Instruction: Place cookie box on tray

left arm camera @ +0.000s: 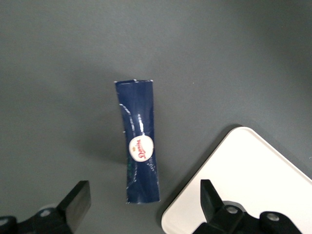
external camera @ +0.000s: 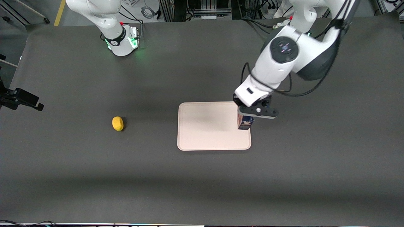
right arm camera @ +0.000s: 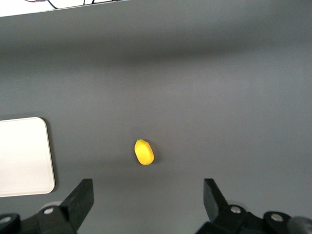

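The cookie box (left arm camera: 139,141), a dark-blue oblong carton with a white-red oval logo, lies on the dark table mat beside a rounded corner of the pale tray (left arm camera: 243,180). My left gripper (left arm camera: 144,187) hangs above the box with its fingers wide apart, one on each side, touching nothing. In the front view the gripper (external camera: 256,113) covers most of the box (external camera: 245,123), which shows at the edge of the tray (external camera: 208,126) toward the working arm's end. From there I cannot tell whether the box overlaps the rim.
A small yellow lemon-like lump (external camera: 117,123) lies on the mat toward the parked arm's end, well apart from the tray; it also shows in the right wrist view (right arm camera: 144,152). A black device (external camera: 22,99) sits at the table's edge at that end.
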